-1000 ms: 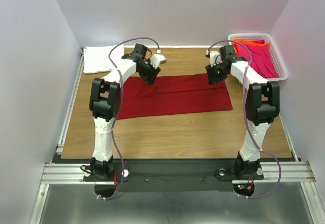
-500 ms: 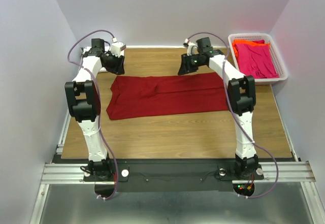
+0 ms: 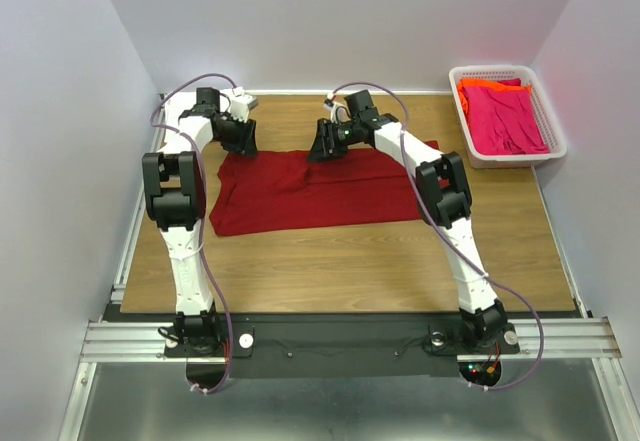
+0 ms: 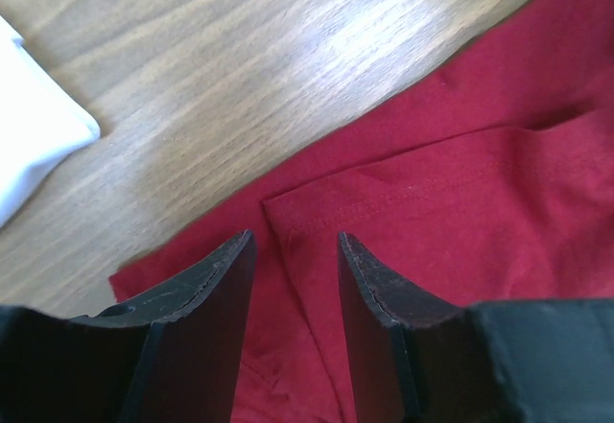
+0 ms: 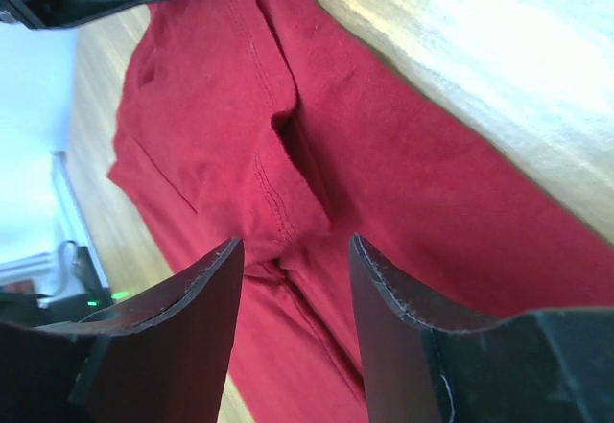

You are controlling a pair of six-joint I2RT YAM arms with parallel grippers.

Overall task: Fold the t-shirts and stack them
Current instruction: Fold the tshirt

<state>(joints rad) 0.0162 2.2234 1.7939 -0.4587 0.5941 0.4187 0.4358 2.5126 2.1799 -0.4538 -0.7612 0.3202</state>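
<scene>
A large dark red t-shirt point(image 3: 300, 193) lies spread flat across the middle of the table. My left gripper point(image 3: 241, 139) hovers over its far left corner, jaws open, red cloth point(image 4: 451, 212) and a hem showing beneath the gap point(image 4: 295, 238). Over the shirt's far edge near the middle is my right gripper point(image 3: 323, 148), open too point(image 5: 295, 241), above a stitched fold point(image 5: 278, 202). A folded white t-shirt point(image 4: 29, 145) lies just left of the red one. Pink point(image 3: 503, 113) and orange point(image 3: 480, 85) t-shirts sit in the basket.
The white lattice basket point(image 3: 553, 126) stands at the far right corner of the wooden table point(image 3: 350, 261). White walls close in on both sides and at the back. The right arm's links stretch diagonally over the shirt's right end.
Both arms have swung left along the shirt's far edge. The red shirt has stayed where it was. The right jaws have widened.
</scene>
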